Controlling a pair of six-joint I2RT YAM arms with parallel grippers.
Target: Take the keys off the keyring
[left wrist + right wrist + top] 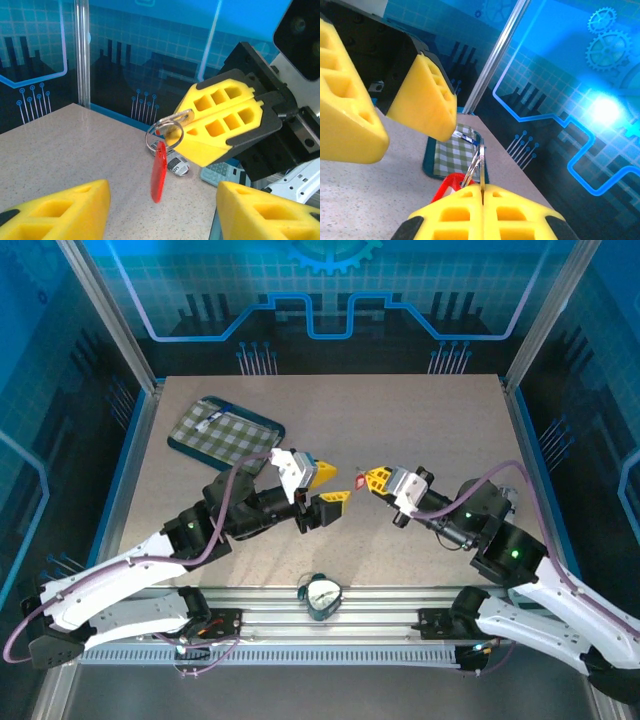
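Two claws meet above the bench (430, 430) over one keyring (158, 172).
The right claw (372, 480), fingers pressed together, pinches a flat metal key on the silver ring, its single red tag hanging in mid-air. The left claw (341, 486) stands spread just beside it, gripping nothing. Behind lies one teal tray (277, 427) with a checked cloth; one round dial (322, 593) sits at the near rail.

The keyring (449, 186) (red tag) sits half hidden behind the right fingers (516, 201), seen from the right wrist.
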